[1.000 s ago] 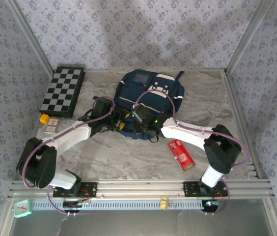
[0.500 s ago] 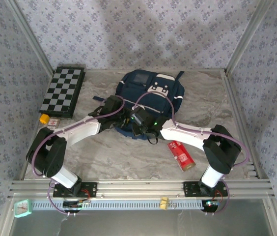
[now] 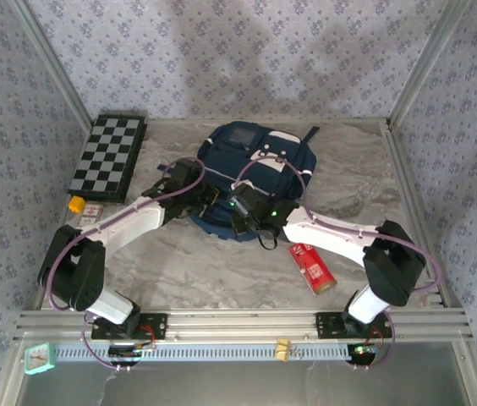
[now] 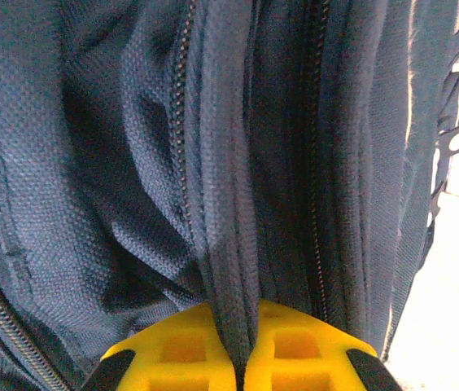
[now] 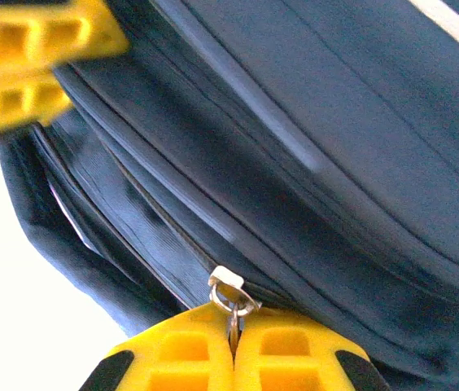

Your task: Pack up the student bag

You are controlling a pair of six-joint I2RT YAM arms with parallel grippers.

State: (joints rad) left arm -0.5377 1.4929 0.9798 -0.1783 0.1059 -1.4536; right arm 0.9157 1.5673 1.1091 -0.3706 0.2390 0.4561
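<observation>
The student bag (image 3: 260,165), a large navy backpack with white patches, lies at the table's back middle. Both grippers meet at its near edge. My left gripper (image 3: 208,200) is shut on a fold of the bag's navy fabric (image 4: 229,244) beside a zipper line; the left gripper (image 4: 246,322) has the cloth pinched between its yellow fingers. My right gripper (image 3: 238,208) is shut on the metal zipper pull (image 5: 231,289), which disappears between the fingers of the right gripper (image 5: 232,326). The left gripper's yellow fingers (image 5: 26,57) show blurred at the upper left of the right wrist view.
A folded chessboard (image 3: 107,156) lies at the back left. Near it are a small yellow object (image 3: 75,204) and a red-and-white card box (image 3: 91,216). A red packet (image 3: 312,266) lies right of centre. A teal clock (image 3: 40,359) sits below the rail.
My left arm shifted slightly at the bag's near edge and its gripper closed on the fabric. The right arm shifted slightly, and the bag's near edge moved with the grippers.
</observation>
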